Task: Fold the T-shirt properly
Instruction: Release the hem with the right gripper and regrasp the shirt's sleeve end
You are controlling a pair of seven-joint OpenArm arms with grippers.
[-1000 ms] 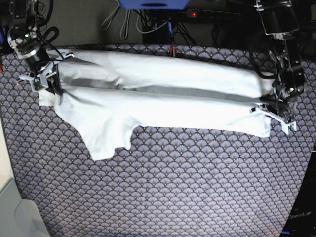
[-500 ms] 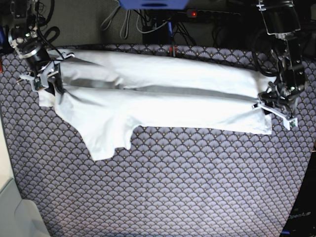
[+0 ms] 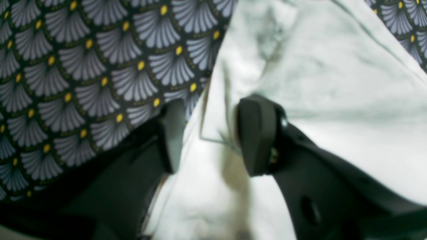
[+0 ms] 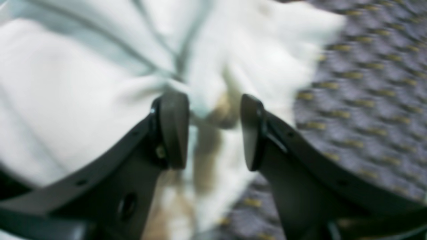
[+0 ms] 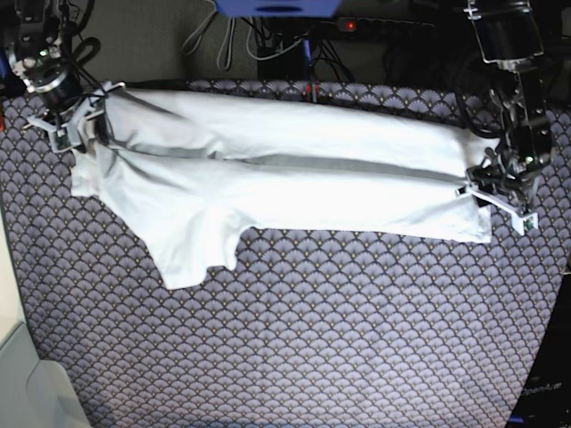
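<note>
White cotton fills the middle of our base view: the T-shirt (image 5: 268, 169) lies across the desk (image 5: 312, 330), folded lengthwise into a long band, one sleeve hanging toward the near edge at the left. At far left we see the right claw (image 5: 67, 120) at the shirt's upper corner; its wrist camera, badly blurred, shows the two dark fingers (image 4: 173, 130) parted with rumpled cloth lying loose between them, nothing pinched. The patterned desk cover (image 4: 360, 100) there is only a smear. At far right the left claw (image 5: 500, 201) sits at the shirt's other end, partly hidden behind its own arm. Up close, its fingers (image 3: 257, 133) stand apart astride a raised fold of the T-shirt (image 3: 333, 83), not clamping it. Cables crowd the dark background, cut off by the frame.
</note>
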